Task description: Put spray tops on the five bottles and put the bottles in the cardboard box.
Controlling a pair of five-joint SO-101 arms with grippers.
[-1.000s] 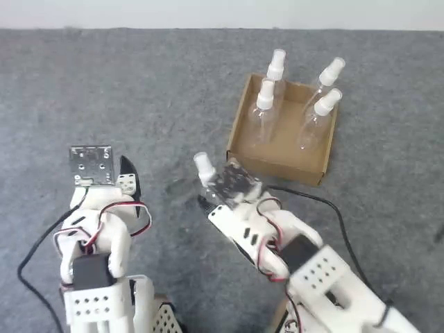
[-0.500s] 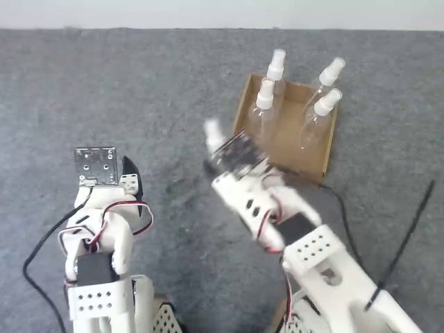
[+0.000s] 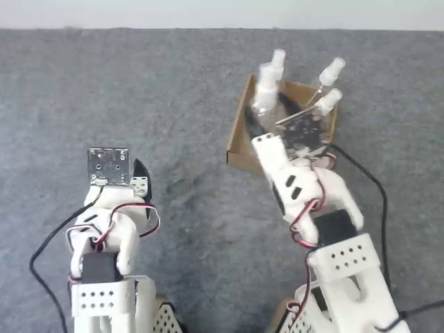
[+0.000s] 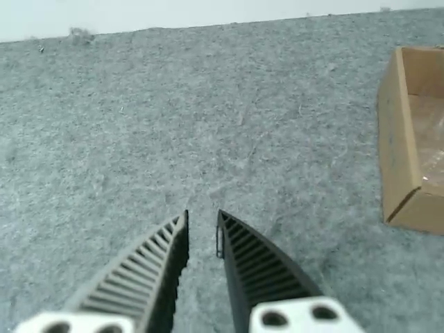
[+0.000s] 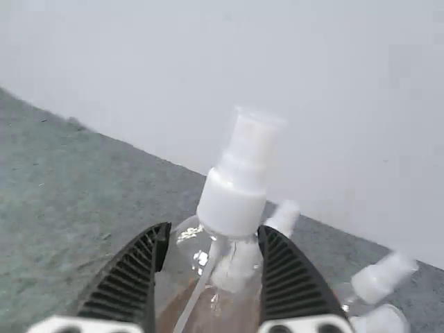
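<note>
Pinching a clear, white-capped bottle (image 5: 232, 205) are ribbed right jaws; left jaws stand apart.

Both arms are white plastic shells around black servo blocks. The left arm (image 3: 121, 239) ends at 12 o'clock in a square silvery plate (image 3: 109, 166) dotted with small screw holes. The right arm (image 3: 291, 184) has a darker speckled board (image 3: 302, 132) there. Red, black and white wires (image 3: 305, 225) loop at the joints. A black cable (image 3: 41, 257) leaves the left arm at 7 o'clock. The left gripper (image 4: 202, 225) and right gripper (image 5: 214, 236) have black, ribbed, tapering jaws on white mounts with round holes.
</note>
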